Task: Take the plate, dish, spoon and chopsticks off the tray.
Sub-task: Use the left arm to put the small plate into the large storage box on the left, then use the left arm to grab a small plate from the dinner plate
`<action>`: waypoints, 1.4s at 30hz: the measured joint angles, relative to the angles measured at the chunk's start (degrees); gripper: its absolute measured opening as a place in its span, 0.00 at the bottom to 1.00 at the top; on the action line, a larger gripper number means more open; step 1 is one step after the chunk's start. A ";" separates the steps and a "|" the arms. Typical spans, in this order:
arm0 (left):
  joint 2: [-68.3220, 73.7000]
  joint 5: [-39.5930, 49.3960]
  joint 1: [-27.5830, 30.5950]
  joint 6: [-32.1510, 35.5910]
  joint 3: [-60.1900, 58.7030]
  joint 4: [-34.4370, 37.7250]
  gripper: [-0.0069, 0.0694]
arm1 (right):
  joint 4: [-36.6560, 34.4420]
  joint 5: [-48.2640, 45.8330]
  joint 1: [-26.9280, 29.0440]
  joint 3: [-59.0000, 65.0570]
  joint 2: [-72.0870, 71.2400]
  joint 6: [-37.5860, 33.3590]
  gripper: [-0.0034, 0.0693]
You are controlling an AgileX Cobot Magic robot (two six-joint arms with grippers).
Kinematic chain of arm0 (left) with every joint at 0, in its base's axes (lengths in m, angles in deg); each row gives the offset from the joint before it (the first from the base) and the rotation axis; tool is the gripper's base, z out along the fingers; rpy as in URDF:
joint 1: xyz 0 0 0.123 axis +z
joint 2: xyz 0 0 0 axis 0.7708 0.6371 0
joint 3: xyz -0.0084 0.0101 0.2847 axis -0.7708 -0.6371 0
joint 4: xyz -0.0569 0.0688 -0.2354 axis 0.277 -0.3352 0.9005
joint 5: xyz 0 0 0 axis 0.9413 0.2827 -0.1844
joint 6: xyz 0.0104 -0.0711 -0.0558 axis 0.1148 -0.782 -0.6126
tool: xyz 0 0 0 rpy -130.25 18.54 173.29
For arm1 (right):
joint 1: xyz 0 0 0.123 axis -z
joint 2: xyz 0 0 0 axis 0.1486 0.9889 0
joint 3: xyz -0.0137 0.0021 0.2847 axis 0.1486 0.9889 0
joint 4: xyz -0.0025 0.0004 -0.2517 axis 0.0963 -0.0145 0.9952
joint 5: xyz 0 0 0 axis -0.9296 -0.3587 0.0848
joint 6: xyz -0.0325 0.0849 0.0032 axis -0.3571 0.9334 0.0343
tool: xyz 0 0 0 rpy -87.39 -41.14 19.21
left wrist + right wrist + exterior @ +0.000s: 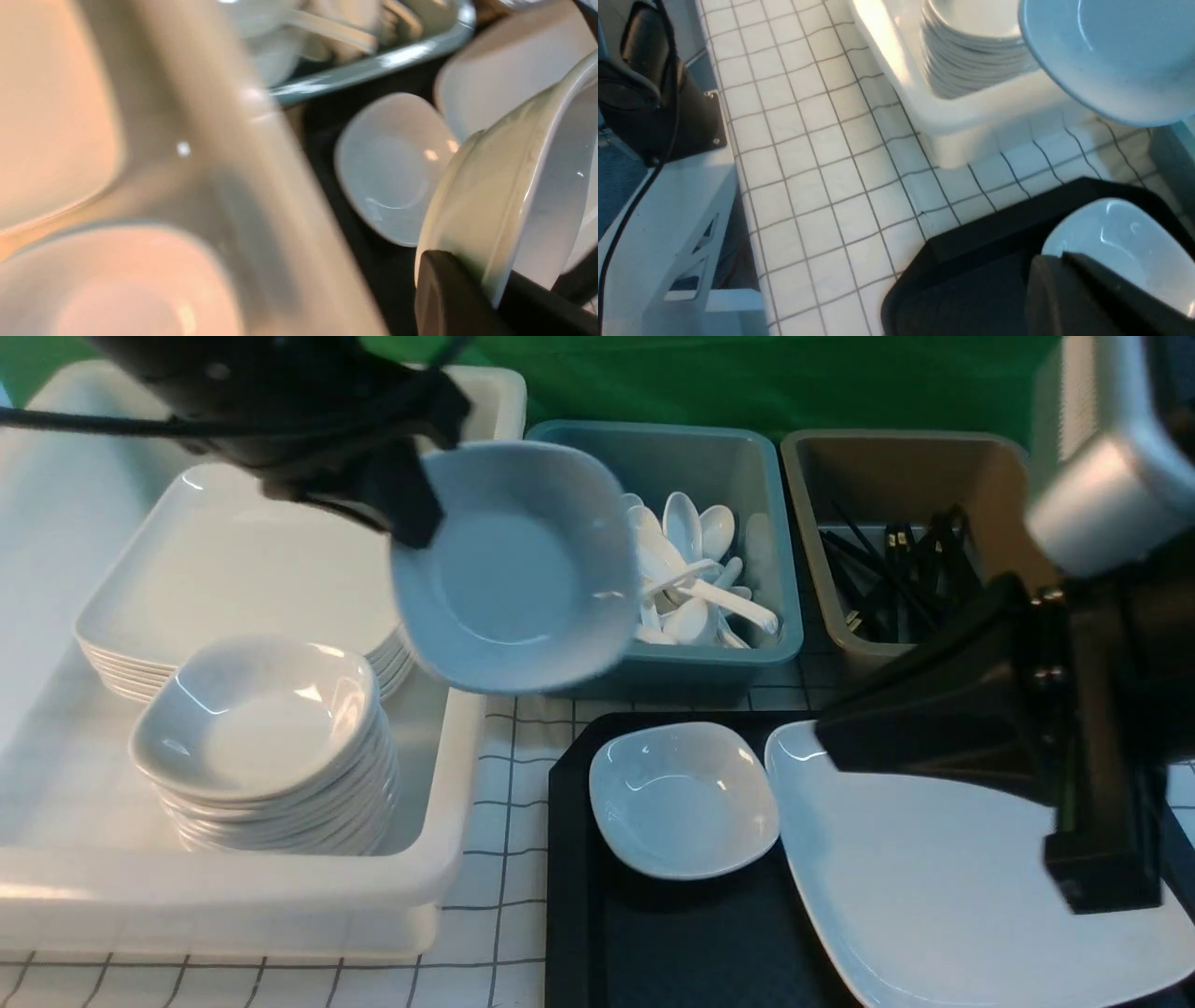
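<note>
Left jaws: clamped on the dish rim; dish tilted, off the surface.
Stack: we place it at 8 o'clock of the dish; left arm nearer.
Right jaws: shut, above the plate.

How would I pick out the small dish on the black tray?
Find the black tray, front right. On it, left of the big flat plate, sits a small deep white dish. Unlike its twins, it is neither stacked in the white bin nor held aloft.

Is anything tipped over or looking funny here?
Only one thing: the left hand holds a small white dish by its rim, tilted steeply in the air near the white bin. Nothing looks spilled or broken.
</note>
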 joint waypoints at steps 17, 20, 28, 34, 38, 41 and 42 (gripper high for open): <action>-7.85 -8.58 23.47 5.84 -24.60 1.43 0.16 | 7.29 4.35 -6.25 -6.44 8.66 5.82 0.06; -7.76 -10.63 23.44 7.34 -25.82 1.08 0.29 | 7.76 4.56 -6.25 -6.49 8.71 5.82 0.06; -7.76 -7.40 22.92 9.46 -17.63 1.50 0.71 | 19.30 4.74 -6.25 -6.49 8.53 11.93 0.07; -7.76 -5.48 9.82 9.46 -13.67 1.87 0.44 | 32.92 4.07 -6.02 -6.49 6.46 22.45 0.07; -6.03 -10.68 -7.99 10.35 -13.54 -0.73 0.14 | 36.13 2.04 -0.74 -6.50 4.47 25.88 0.04; -3.08 -15.78 -18.69 10.48 -13.54 -3.36 0.10 | 35.98 0.91 5.50 -6.50 3.51 26.87 0.04; -1.93 -17.12 -21.48 10.53 -13.54 -4.60 0.10 | 35.52 0.43 7.35 -6.50 3.30 26.97 0.04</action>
